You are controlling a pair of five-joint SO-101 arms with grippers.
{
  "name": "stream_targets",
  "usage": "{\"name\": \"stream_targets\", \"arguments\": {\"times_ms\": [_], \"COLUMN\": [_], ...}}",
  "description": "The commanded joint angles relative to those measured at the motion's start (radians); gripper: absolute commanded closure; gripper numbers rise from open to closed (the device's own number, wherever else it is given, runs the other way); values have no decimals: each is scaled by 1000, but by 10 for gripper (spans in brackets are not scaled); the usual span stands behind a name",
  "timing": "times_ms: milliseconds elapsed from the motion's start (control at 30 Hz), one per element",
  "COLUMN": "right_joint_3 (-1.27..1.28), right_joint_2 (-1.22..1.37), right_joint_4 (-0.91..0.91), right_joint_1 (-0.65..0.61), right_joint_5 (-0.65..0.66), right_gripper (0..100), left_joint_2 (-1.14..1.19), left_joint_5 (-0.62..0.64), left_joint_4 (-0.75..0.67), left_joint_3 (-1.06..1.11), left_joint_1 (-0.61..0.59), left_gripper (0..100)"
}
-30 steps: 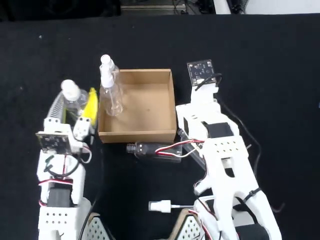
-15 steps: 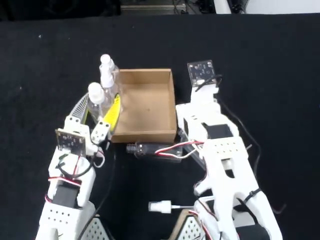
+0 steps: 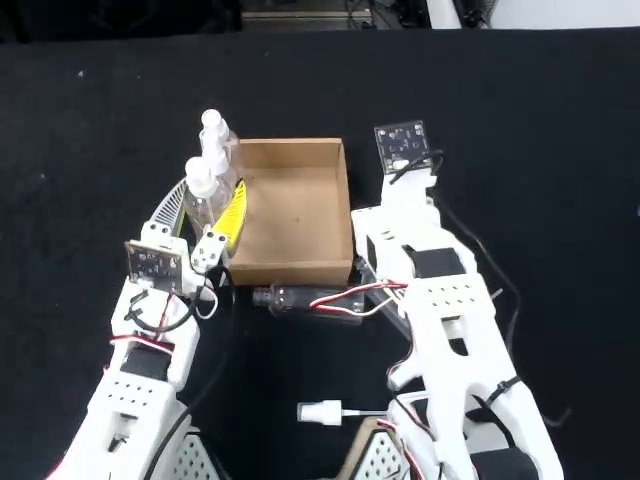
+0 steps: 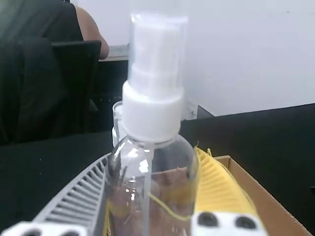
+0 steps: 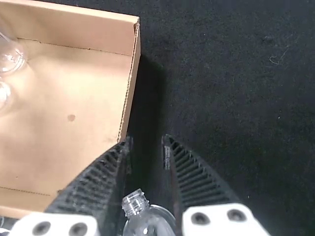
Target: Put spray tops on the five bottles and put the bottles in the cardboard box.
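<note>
Over on the left, the left gripper (image 3: 212,192) has swung rightward within the last second. It was well left of the cardboard box (image 3: 300,215), and now it hangs at the box's left wall, its grey and yellow fingers clamped on a capped bottle (image 3: 201,182). That bottle is upright with its spray top on, just beside the two standing bottles (image 3: 212,125) already in the far left corner. I take it a third finished bottle is about to go in, though it is not let go yet.

Nothing else has moved. Just in front of the box's near wall, a lying bottle (image 3: 300,298) rests on the table (image 3: 540,120), seemingly without a top. Nearer still lies a loose spray top (image 3: 320,411). On the right, the right gripper (image 5: 146,140) stays by the box's near right corner, closed around an uncapped bottle (image 5: 134,202).

The left gripper covers the box's left wall, so I cannot tell whether the carried bottle is above the wall or inside it, or whether its base touches the box floor. The standing bottles' bodies are behind it. From above, the right gripper is tucked under its own arm. Its wrist view cuts its bottle off just below the neck.
</note>
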Motion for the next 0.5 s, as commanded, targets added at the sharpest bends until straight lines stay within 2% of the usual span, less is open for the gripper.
{"name": "stream_targets", "arguments": {"times_ms": [0,467], "right_joint_3": [-5,81], "right_joint_2": [-5,-7], "right_joint_4": [-25,-133], "right_joint_1": [-21,-35], "right_joint_5": [11,2], "right_gripper": [920,920], "left_joint_2": [103,381], "left_joint_5": [28,28], "left_joint_4": [-83,-318], "left_joint_3": [-18,-70], "left_joint_1": [12,5], "left_gripper": [970,970]}}
